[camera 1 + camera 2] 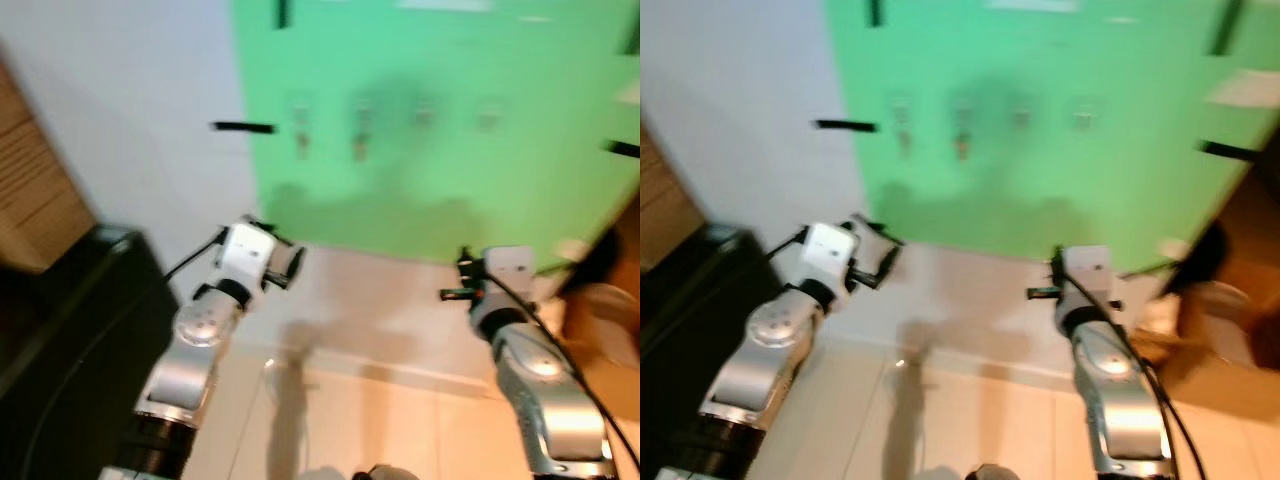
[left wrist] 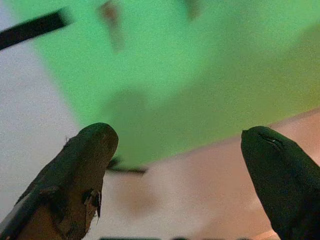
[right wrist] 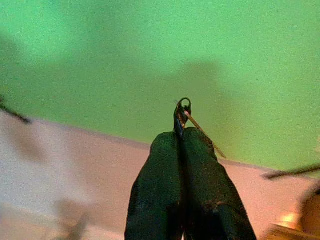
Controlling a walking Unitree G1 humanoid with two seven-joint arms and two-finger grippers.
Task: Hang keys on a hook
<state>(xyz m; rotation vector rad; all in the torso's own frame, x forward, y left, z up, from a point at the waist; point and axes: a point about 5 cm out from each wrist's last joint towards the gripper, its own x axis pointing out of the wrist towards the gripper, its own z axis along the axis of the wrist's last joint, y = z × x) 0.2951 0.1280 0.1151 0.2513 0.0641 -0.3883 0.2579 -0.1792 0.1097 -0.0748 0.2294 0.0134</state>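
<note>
- Facing a green panel (image 1: 440,130) taped to a pale wall, both silver arms are raised in front of it; the head views are blurred.
- A row of four small hooks (image 1: 360,125) runs across the panel at about 12 o'clock in the head views; the two on the robot's left seem to have something small hanging from them, but blur hides what.
- The right gripper (image 3: 181,142) has its two black fingers pressed together, clamped on the keys (image 3: 182,111).
- In the right wrist view a small dark ring of the keys pokes out just past the fingertips, and a thin straight piece slants away from it toward 4 o'clock, so the long axis runs from the ring down and outward, not along the fingers.
- In the left eye view the right gripper (image 1: 462,280) sits at about 5 o'clock from the row of hooks, well below it, near the panel's lower edge, with a small dark bit sticking out toward 9 o'clock.
- The left gripper (image 2: 180,165) has its fingers spread wide apart with nothing between them; it points at the panel's lower edge.
- In the left eye view the left gripper (image 1: 285,262) is at about 7 o'clock from the hooks, well below them.
- A black cabinet (image 1: 70,330) stands at 8 o'clock by the left arm.
- Strips of black tape (image 1: 243,127) mark the panel's edges.
</note>
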